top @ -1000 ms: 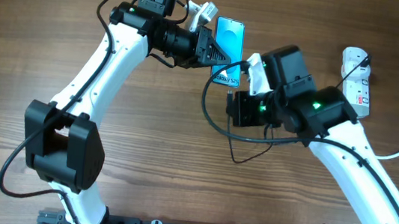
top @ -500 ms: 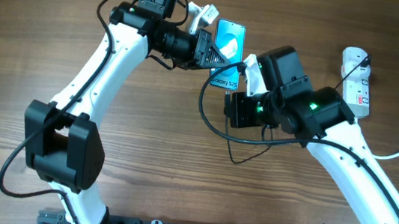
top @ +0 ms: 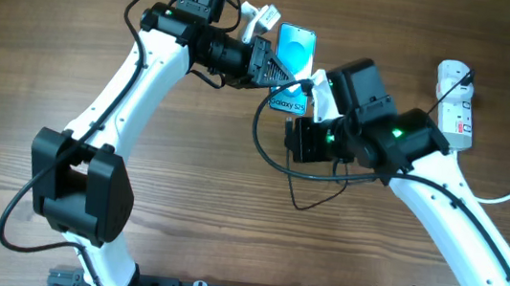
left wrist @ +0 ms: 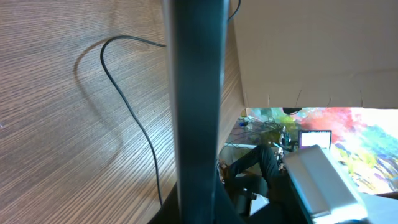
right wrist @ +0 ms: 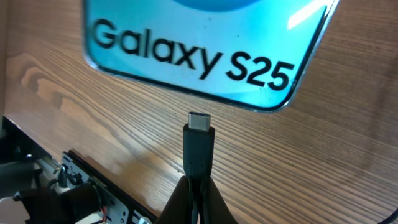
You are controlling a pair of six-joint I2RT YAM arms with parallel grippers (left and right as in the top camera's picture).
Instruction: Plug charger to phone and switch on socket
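We see our right pincer [right wrist: 194, 194] closed on the charger [right wrist: 199, 142], its tip just short of the phone [right wrist: 205, 37]'s bottom edge, not touching; our left pincer [top: 272, 65] clamps the phone.

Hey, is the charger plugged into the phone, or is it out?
Out. In the right wrist view the charger points its plug tip at the phone but ends just short of the bottom edge, with a gap between them.
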